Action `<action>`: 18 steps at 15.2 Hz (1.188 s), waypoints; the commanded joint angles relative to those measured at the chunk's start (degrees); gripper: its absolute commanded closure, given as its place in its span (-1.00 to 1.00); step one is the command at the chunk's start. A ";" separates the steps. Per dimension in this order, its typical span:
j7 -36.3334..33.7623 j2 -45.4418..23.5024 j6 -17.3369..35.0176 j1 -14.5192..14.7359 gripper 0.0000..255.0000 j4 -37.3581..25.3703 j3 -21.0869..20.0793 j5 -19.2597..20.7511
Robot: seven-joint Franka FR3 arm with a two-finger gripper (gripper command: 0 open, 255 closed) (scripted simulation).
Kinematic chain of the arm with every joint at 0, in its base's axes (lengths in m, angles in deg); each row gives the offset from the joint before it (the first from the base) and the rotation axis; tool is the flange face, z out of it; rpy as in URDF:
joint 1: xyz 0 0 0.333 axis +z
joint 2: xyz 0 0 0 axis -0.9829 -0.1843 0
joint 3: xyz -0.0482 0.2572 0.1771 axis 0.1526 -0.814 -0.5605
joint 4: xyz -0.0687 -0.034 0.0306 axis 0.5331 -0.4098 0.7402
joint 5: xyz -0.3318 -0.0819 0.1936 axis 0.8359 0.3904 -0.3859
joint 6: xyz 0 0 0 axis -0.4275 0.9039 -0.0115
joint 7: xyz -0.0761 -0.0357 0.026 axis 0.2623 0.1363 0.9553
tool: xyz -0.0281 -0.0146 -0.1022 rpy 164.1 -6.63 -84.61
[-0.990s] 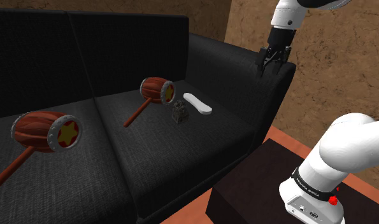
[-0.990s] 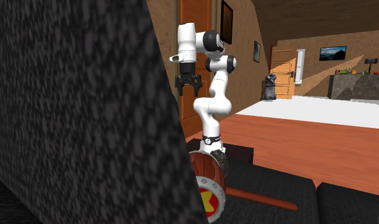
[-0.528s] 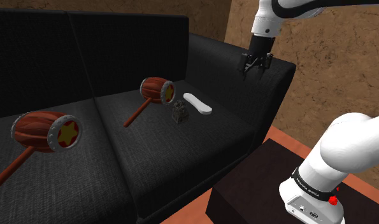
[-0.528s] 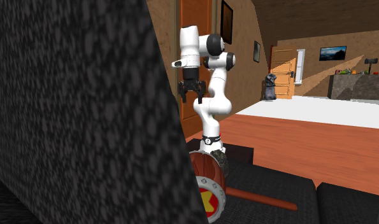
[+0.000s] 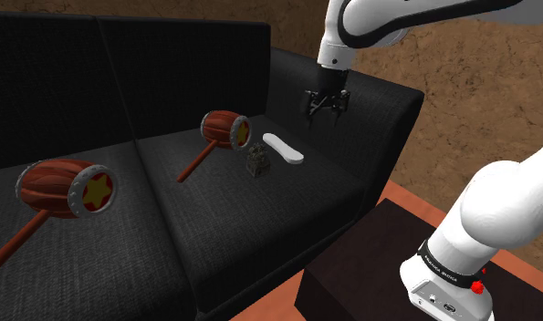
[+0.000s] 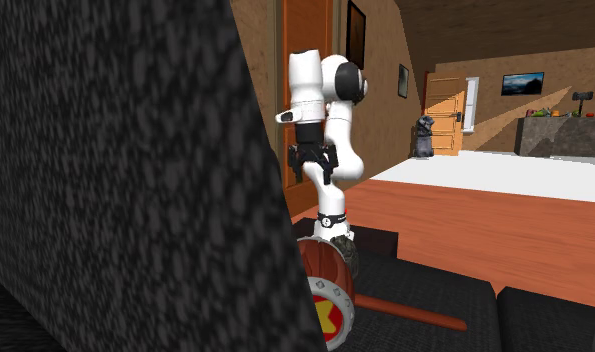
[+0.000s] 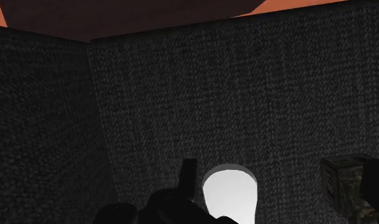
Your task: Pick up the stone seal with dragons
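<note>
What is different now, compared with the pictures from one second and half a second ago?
The gripper moved from above the sofa armrest toward the shoulder view's left and lower, out over the seat and nearer the white flat object. Its fingers stand open and nothing was grasped. The stone seal, the hammer beside it and the other hammer did not move.
</note>
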 commanded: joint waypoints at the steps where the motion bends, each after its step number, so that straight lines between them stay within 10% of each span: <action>1: -1.73 -4.01 2.10 0.53 -1.00 -2.02 -1.24 -0.66; 18: -11.27 -30.92 13.27 3.91 -1.00 -18.17 -6.41 -0.29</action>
